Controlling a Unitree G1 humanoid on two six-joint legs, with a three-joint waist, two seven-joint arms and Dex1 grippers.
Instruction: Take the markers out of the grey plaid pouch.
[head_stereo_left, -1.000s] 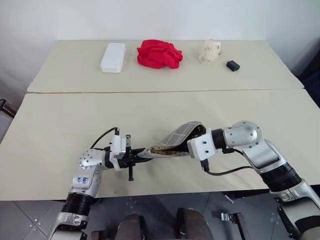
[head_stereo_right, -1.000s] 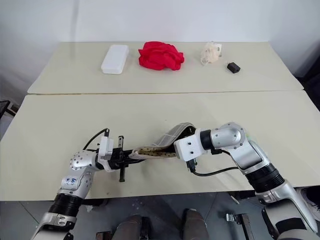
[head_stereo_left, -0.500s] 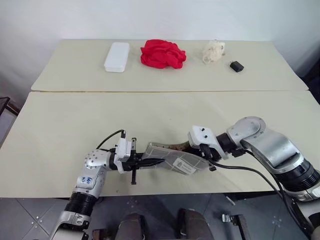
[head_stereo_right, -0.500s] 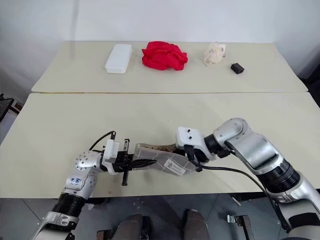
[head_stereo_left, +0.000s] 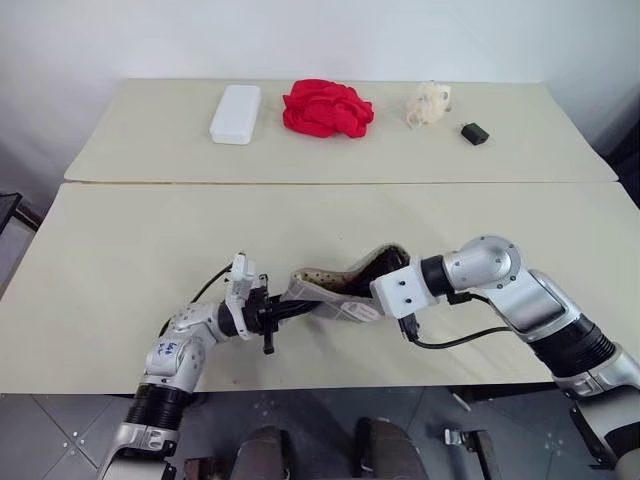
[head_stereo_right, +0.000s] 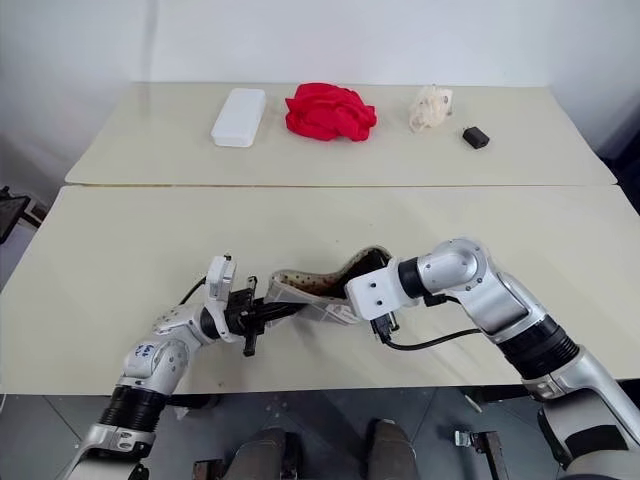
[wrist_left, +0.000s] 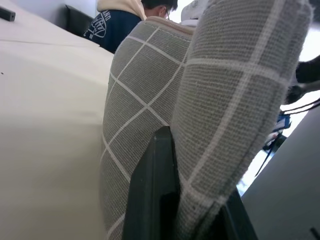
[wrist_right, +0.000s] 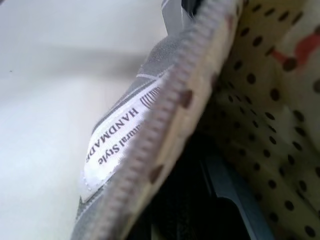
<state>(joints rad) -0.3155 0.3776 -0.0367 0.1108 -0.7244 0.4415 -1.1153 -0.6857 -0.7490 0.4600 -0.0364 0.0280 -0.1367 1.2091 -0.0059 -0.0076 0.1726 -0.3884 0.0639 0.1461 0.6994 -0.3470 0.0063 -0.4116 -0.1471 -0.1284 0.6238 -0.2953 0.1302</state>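
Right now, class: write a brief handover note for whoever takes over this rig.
Left gripper: shut on one end of the pouch, held just above the front table.
Right gripper: at the pouch's open mouth, one finger apparently inside against the dotted lining; grip unclear.
Done: pouch lifted and unzipped.
Left: no markers are out on the table; they still have to come out.
Back table: white case, red cloth, untouched.

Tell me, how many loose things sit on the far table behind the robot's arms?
4, in a row: plain white rectangular case at the left, crumpled red cloth, small cream knobbly object, small black block at the right.
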